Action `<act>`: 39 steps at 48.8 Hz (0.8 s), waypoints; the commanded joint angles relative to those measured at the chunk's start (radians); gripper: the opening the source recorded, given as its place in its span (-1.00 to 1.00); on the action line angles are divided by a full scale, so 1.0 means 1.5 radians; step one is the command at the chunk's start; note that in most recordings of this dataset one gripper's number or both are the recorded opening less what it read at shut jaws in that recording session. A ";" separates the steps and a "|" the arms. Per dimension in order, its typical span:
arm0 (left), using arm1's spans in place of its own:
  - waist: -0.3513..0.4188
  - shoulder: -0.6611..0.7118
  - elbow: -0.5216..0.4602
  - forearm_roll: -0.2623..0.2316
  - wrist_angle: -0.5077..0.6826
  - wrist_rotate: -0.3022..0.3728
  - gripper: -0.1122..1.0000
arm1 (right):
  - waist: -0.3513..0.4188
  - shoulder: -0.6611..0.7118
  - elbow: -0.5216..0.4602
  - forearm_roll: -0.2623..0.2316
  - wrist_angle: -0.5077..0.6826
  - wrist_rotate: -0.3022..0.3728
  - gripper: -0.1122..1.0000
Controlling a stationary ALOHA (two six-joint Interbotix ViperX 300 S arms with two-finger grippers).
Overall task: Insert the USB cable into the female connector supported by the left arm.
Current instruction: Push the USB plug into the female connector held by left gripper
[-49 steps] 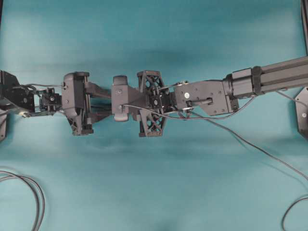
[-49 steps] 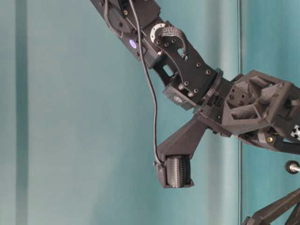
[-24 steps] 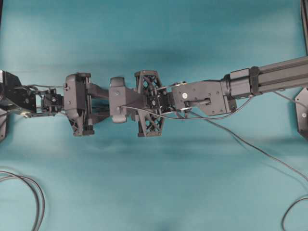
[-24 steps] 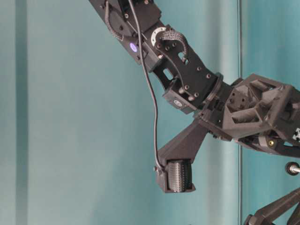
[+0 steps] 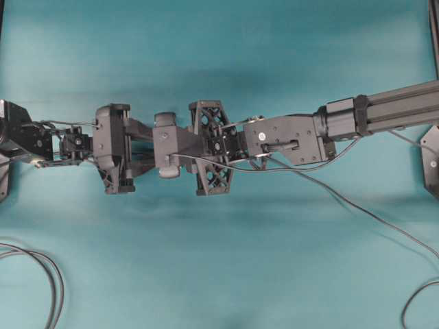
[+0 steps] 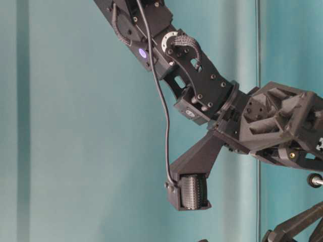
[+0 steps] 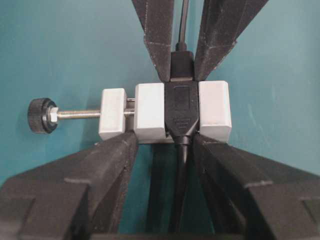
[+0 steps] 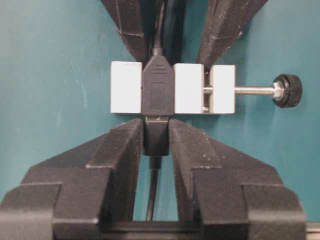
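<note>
In the left wrist view my left gripper is shut on the female connector, a white block with a black band, a screw pin and a dark knob. Its thin cable runs back between my fingers. My right gripper reaches in from the opposite side, shut on the USB cable's plug. The plug butts against the mouth of the black band. The right wrist view shows the same: right gripper on the plug, connector, left gripper behind. In the overhead view the right wrist camera hides the joint.
Looped thick cables lie at the table's lower left and lower right. A thin cable trails from the right arm across the teal surface. The knob also shows in the table-level view.
The right arm has crept left towards the left gripper with the plug, and the left wrist has edged slightly right. In the table-level view the right arm has sunk a little.
</note>
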 commanded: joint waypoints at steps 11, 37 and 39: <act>-0.005 0.015 -0.078 0.003 0.014 0.025 0.29 | 0.003 -0.014 -0.042 -0.002 -0.011 -0.009 -0.42; -0.005 -0.011 -0.051 0.001 0.027 0.025 0.35 | 0.000 -0.035 -0.007 -0.002 -0.003 0.050 -0.42; -0.005 -0.013 -0.050 0.000 0.027 0.025 0.36 | 0.000 -0.039 -0.003 -0.002 -0.003 0.064 -0.42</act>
